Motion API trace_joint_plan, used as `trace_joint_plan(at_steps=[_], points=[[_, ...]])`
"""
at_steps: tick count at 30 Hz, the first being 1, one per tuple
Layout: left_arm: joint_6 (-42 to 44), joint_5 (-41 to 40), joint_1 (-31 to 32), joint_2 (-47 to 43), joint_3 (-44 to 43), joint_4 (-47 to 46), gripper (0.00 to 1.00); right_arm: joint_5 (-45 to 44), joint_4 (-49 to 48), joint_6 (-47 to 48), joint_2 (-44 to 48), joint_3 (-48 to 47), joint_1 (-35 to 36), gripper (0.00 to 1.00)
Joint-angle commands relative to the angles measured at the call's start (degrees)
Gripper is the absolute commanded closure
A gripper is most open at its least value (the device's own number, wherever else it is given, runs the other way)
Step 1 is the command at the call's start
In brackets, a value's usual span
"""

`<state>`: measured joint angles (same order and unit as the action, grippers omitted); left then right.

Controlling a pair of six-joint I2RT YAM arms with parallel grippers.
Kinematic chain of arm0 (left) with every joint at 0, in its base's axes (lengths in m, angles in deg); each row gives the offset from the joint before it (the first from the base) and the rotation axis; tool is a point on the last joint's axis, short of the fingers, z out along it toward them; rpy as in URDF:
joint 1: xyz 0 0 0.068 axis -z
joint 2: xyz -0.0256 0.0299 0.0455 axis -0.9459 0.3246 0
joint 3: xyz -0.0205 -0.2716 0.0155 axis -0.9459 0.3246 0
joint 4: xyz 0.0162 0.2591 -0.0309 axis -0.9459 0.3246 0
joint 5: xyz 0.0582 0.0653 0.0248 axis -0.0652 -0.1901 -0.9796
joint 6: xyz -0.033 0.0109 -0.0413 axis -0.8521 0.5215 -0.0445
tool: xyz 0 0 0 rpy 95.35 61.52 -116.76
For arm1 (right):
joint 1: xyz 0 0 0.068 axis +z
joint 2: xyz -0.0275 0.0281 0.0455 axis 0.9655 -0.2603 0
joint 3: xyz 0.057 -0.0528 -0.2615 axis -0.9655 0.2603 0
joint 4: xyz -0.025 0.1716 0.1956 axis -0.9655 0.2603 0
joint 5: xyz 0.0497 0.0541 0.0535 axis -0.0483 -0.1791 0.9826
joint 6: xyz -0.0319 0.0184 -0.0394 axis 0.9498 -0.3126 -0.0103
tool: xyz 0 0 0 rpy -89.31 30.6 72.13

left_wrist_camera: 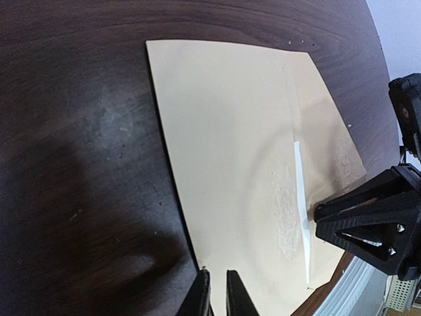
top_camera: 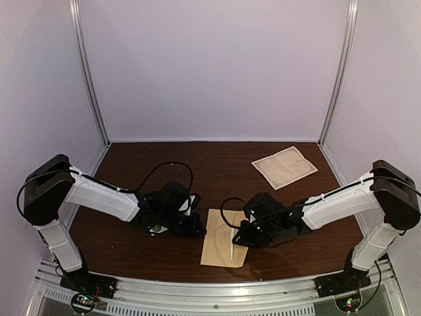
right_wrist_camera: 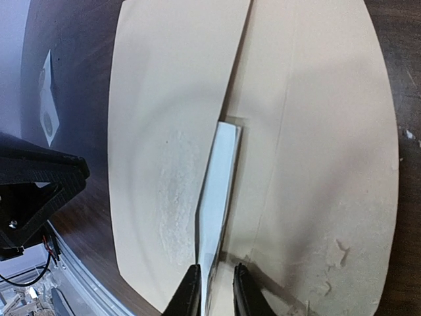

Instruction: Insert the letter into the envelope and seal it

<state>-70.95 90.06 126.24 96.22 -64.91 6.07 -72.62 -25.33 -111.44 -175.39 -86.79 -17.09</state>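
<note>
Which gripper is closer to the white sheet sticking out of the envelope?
Right. The right gripper straddles the white sheet; the left gripper sits at the other edge of the envelope.

On the brown bench (top_camera: 145, 257): tan envelope (top_camera: 219, 253) between left fingers (top_camera: 198, 230) and right fingers (top_camera: 239, 238); pale creased sheet (top_camera: 284, 166) well apart, far right.

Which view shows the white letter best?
The right wrist view: the letter lies close and central, partly tucked into the envelope. The left wrist view shows only a thin white strip of it; the top view, a faint sliver.
</note>
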Motion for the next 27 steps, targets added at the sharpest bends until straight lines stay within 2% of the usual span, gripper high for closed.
trace_joint_plan(at_steps=[1, 7, 15, 27], points=[[0.5, 1.4, -0.2, 1.1, 0.1, -3.2, 0.89, 0.8, -3.1, 0.4, -1.2, -1.1, -0.3, 0.82], [0.3, 2.3, -0.3, 1.7, 0.7, -4.0, 0.90, 1.4, -3.9, 0.3, -2.7, -1.6, -0.3, 0.87], [0.2, 2.9, -0.3, 2.2, 1.2, -4.5, 0.95, 2.1, -4.6, 0.1, -4.1, -1.7, -0.3, 1.00], [-0.7, 4.3, -0.2, 2.4, 2.7, -6.1, 0.98, 3.4, -6.0, 0.5, -6.8, -3.4, -0.3, 1.00]])
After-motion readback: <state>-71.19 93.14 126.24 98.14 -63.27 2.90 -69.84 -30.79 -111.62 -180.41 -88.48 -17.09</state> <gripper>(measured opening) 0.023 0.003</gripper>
